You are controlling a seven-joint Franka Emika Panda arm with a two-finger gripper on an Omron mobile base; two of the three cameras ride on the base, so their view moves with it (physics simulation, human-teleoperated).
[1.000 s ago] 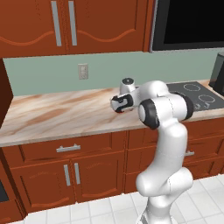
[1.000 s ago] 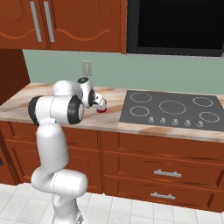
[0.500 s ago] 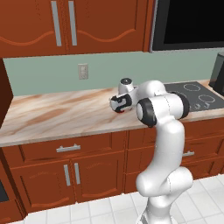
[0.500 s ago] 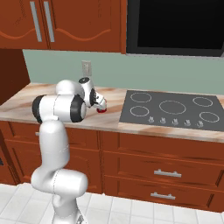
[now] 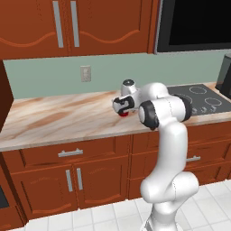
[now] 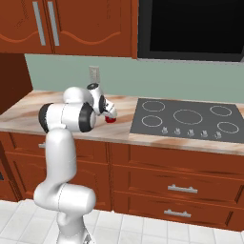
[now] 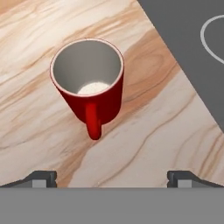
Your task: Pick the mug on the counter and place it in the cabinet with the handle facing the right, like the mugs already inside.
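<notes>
The small red mug (image 7: 89,87) stands upright on the marbled counter (image 7: 144,144), its pale inside showing and its loop handle (image 7: 93,120) turned toward my hand. My gripper (image 7: 111,179) hovers just above it, open, the fingertips wide apart with nothing between them. From the base the gripper (image 5: 121,106) hangs over the mug (image 5: 124,113) near the counter (image 5: 58,119) middle; the right base view has the gripper (image 6: 110,110) over the mug (image 6: 110,119). A plain reddish-brown panel (image 5: 3,94) at the left edge may belong to the cabinet; its inside is out of view.
A dark cooktop (image 5: 198,97) (image 6: 186,119) (image 7: 188,43) lies to the right of the mug. A wall outlet (image 5: 85,73) sits behind it. Wavy-panelled upper cabinets (image 5: 67,22) and a black appliance (image 6: 190,26) hang above. A dark object (image 5: 224,74) stands at the far right.
The arm's elbow has shifted slightly. The hand has stayed over the mug with the jaws open, and the mug has not moved.
</notes>
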